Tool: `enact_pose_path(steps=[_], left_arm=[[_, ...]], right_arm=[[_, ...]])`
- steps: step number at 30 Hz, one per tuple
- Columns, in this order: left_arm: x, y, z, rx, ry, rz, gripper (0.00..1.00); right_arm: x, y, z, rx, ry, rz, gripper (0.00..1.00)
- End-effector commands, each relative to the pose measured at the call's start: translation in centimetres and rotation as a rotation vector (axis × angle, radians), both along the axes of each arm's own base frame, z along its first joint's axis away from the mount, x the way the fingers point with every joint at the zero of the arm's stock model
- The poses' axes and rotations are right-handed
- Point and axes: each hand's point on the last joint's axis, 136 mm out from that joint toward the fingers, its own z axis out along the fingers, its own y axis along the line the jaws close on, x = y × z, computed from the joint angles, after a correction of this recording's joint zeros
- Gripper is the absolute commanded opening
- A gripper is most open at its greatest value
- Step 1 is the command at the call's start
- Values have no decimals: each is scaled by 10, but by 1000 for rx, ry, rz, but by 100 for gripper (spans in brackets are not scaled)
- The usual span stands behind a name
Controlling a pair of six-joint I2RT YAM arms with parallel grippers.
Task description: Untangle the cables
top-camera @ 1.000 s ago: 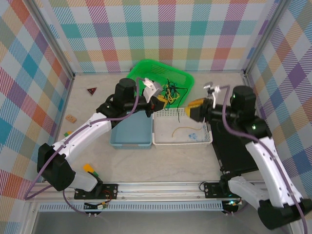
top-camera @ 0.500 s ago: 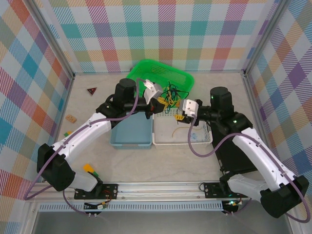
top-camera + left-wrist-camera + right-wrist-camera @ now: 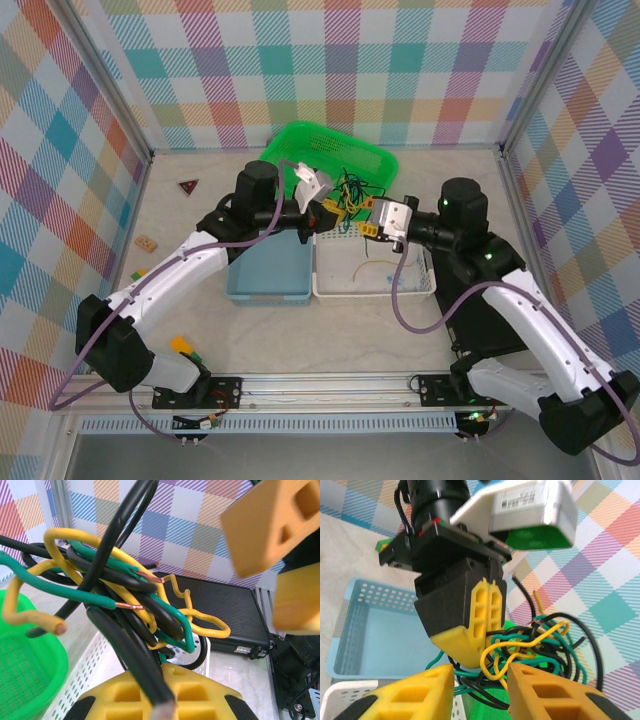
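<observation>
L end effector [image 3: 325, 214] clenched on tangled cables [image 3: 127, 650], bundle just past its tips. R end effector [image 3: 479, 674] part-open, fingers either side of same tangle.

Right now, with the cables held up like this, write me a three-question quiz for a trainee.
1. True or false: the left gripper is shut on the cable tangle.
2. Which basket has a loose yellow wire lying on its floor? A green, B blue, C white.
3. Fill in: beside the tangle, the jaws of the right gripper stand ____.
Key: 1 true; 2 C, the white basket; 3 open.
</observation>
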Motion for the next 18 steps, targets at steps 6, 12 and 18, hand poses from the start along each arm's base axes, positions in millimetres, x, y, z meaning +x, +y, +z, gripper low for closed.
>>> enact_pose_path(steps=[6,12,18], left_arm=[[-4,0,17,-41,-28,-17,0],[-4,0,14,-40,-26,-23,0],[-6,-2,9,-38,-11,-42,0]], right_arm=[[4,11,2,19,6,21,37],[15,20,-4,6,34,18,36],[25,23,-4,17,45,-26,30]])
